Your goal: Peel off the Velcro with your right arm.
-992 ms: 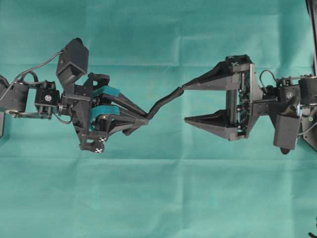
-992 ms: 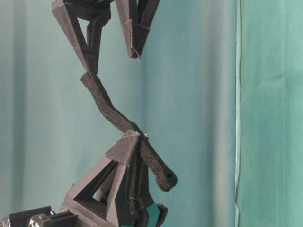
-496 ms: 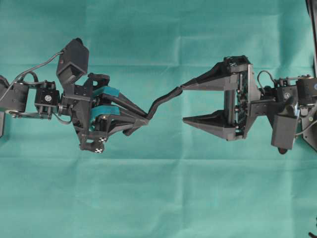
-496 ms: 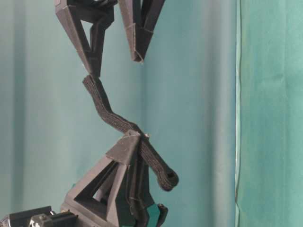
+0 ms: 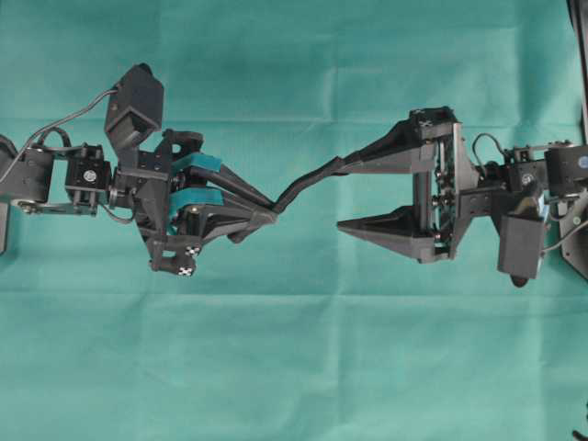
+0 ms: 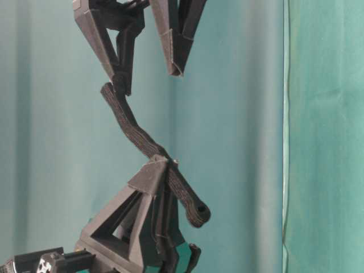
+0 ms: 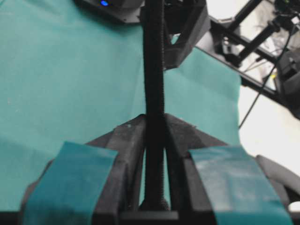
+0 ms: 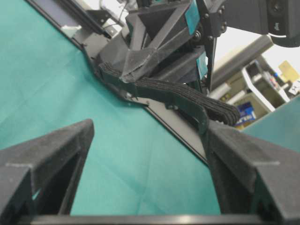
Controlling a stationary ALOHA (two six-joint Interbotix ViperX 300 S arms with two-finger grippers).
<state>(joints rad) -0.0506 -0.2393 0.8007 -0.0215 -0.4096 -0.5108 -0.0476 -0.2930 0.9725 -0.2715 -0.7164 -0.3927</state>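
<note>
Two grippers face each other above the green cloth (image 5: 294,367). Right gripper (image 5: 342,195) jaws stand wide apart, nothing clamped; only one fingertip (image 5: 347,166) touches the free end of the Velcro (image 5: 303,186). Left gripper (image 5: 268,214) is clamped on the strap's other part, loop end (image 6: 200,214) sticking out beyond its fingers.
</note>
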